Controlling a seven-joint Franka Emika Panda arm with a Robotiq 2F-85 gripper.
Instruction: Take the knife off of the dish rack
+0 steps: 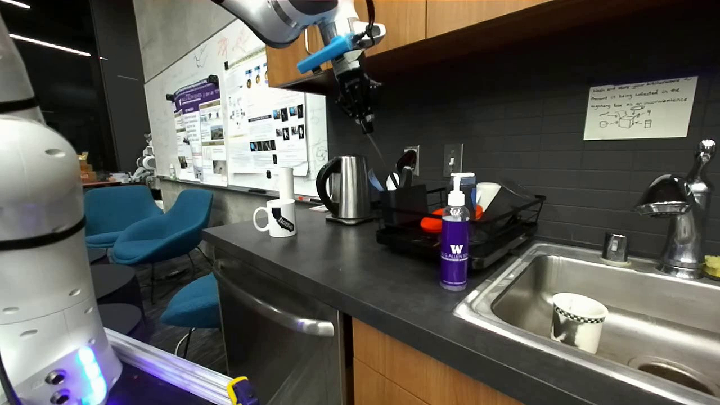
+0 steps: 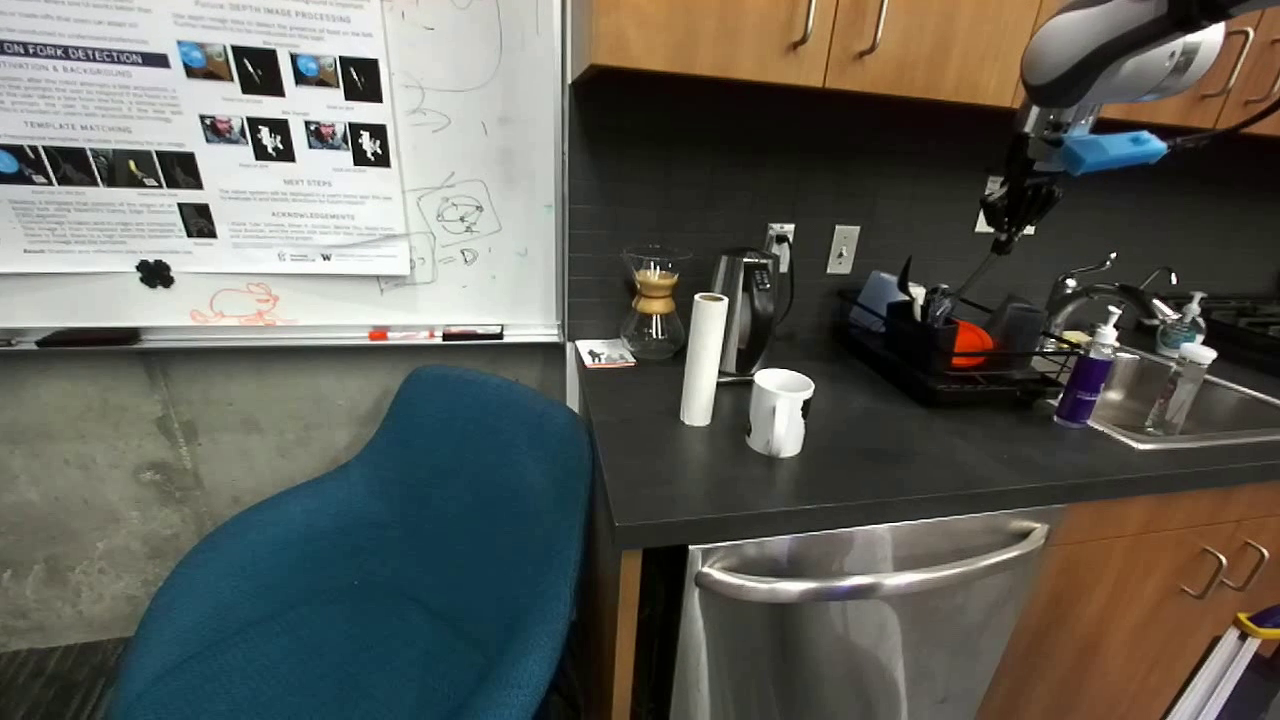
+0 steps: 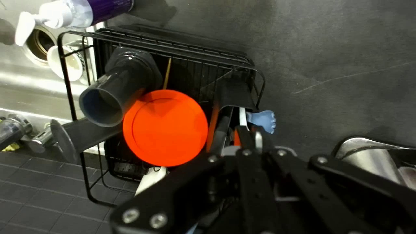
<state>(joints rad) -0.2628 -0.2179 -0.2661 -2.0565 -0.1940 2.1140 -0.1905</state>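
The knife shows as a slim grey strip in both exterior views [image 1: 376, 151] [image 2: 977, 275]. It slants down from my fingertips towards the utensils in the holder of the black wire dish rack [image 1: 509, 242] [image 2: 965, 388]. In the wrist view a pale strip of the knife [image 3: 242, 117] runs from the fingertips to the holder. The rack [image 3: 66, 78] holds a red-orange round dish [image 3: 167, 128]. My gripper [image 1: 367, 128] [image 2: 1000, 243] [image 3: 252, 133] is above the holder, pointing down, its fingers close together on the knife. Whether the knife's lower end is inside the holder is unclear.
The steel kettle [image 1: 353, 188] stands beside the rack. The purple soap bottle [image 1: 454, 247] stands before it. The steel sink [image 1: 540, 247] holds a cup [image 1: 578, 322]. Wooden cabinets [image 1: 394, 22] hang close by the arm. A white mug [image 1: 281, 218] stands near the counter's end.
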